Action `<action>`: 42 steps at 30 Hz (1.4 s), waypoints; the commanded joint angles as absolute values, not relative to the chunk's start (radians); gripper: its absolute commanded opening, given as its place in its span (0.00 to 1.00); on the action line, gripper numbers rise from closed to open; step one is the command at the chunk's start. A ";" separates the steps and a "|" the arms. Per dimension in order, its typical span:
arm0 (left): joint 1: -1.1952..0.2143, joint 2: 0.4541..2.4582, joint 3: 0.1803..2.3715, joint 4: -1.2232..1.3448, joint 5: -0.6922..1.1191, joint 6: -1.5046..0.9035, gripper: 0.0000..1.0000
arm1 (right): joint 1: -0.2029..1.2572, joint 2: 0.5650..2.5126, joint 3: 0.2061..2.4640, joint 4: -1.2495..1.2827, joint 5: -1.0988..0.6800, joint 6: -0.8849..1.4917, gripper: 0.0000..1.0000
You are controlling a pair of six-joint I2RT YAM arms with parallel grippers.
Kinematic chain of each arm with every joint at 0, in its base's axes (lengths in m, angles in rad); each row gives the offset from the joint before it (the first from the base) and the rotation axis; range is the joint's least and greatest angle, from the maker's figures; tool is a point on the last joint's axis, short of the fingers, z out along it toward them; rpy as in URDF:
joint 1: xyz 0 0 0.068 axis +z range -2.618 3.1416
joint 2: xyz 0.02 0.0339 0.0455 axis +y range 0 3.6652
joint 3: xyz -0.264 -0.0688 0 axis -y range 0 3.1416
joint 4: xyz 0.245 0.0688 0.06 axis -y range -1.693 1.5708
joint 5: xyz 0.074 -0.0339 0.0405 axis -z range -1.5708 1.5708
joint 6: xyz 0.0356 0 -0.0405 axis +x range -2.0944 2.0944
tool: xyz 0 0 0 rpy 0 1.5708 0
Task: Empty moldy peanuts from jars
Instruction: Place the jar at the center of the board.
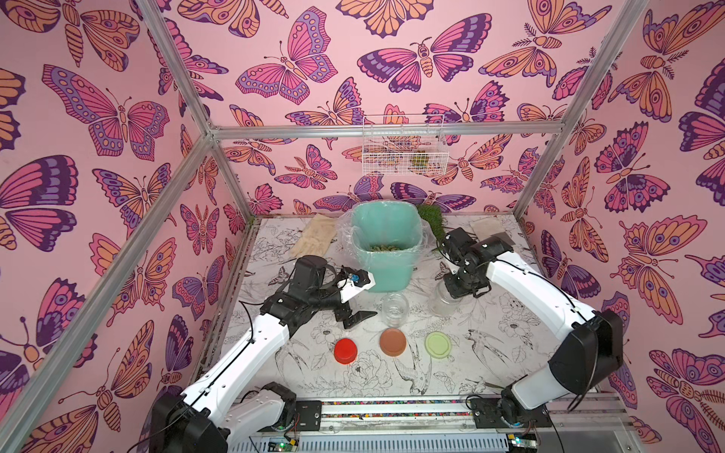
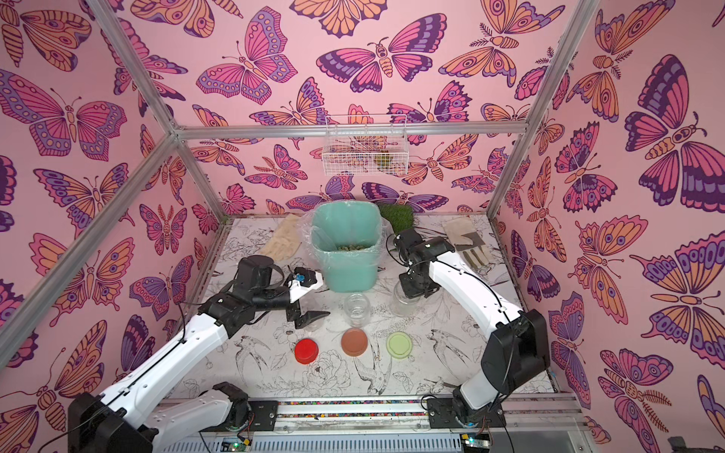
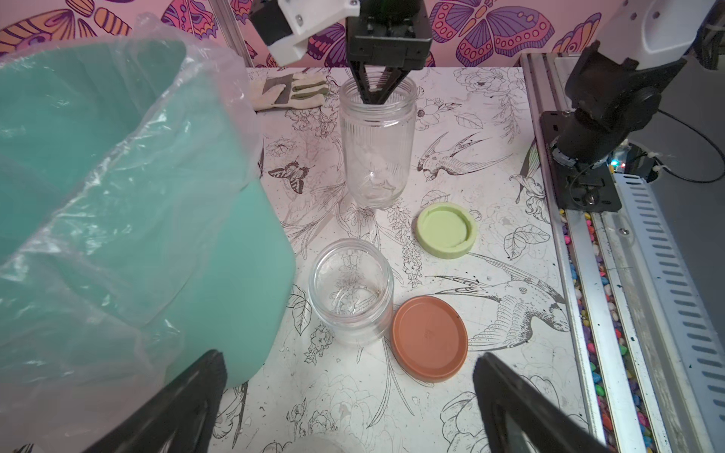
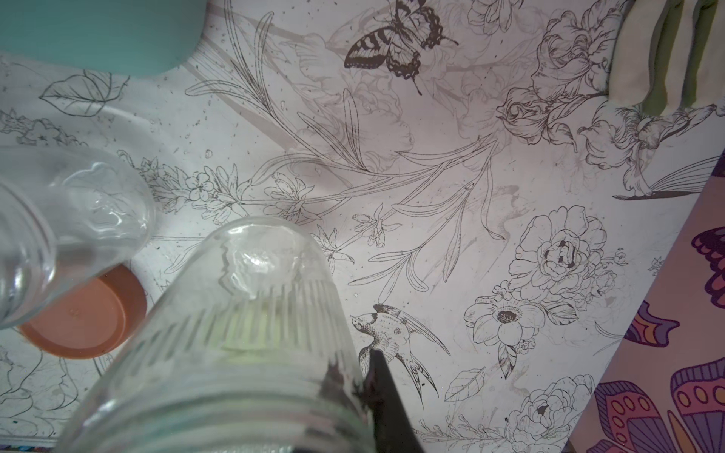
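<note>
Dial: 6 o'clock at the arms' bases, 12 at the back wall.
Lids: red lid (image 1: 345, 351), brown lid (image 1: 393, 342) and green lid (image 1: 438, 344) lie in a row from 7 to 5 o'clock, all off and apart from each other.
Left claw (image 1: 357, 318): at 9 o'clock, spread wide, holding nothing.
Mid jar (image 1: 394, 310): at centre, upright, mouth open, looks empty.
Ribbed jar (image 3: 374, 141): just toward 3 o'clock of the mid jar, upright, clear through, no nuts seen inside.
Right claw (image 3: 376, 96): pinching the ribbed jar's rim, one finger inside the mouth and one outside.
Base contact: cannot tell whether the ribbed jar rests on the table or hangs just above it.
Third jar: not made out.
Bin (image 1: 386, 270): at 12 o'clock, plastic-lined.
Peanuts (image 1: 382, 248): heaped in the bin's bottom.
Step (judged): the ribbed jar is emptied and is being returned to the table.
Next (judged): seat the base flat, clear of the mid jar and green lid, then release. The rim pinch is off-centre, so the jar could tip if let go early.
</note>
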State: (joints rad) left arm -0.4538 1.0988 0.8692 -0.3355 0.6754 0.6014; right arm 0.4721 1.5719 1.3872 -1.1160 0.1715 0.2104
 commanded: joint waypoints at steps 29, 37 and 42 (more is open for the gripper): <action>-0.479 1.164 0.871 -0.285 0.672 0.597 1.00 | 0.485 1.700 1.335 -1.000 0.185 0.282 0.10; -0.479 1.160 0.871 -0.285 0.667 0.595 1.00 | 0.488 1.696 1.341 -1.009 0.160 0.279 0.23; -0.479 1.157 0.873 -0.286 0.667 0.591 1.00 | 0.489 1.687 1.347 -1.014 0.129 0.281 0.25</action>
State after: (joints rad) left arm -0.4728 1.1622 0.8639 -0.2855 0.6636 0.6006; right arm 0.4824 1.6890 1.3304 -0.9951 0.1551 0.2657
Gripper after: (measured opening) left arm 0.999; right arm 0.247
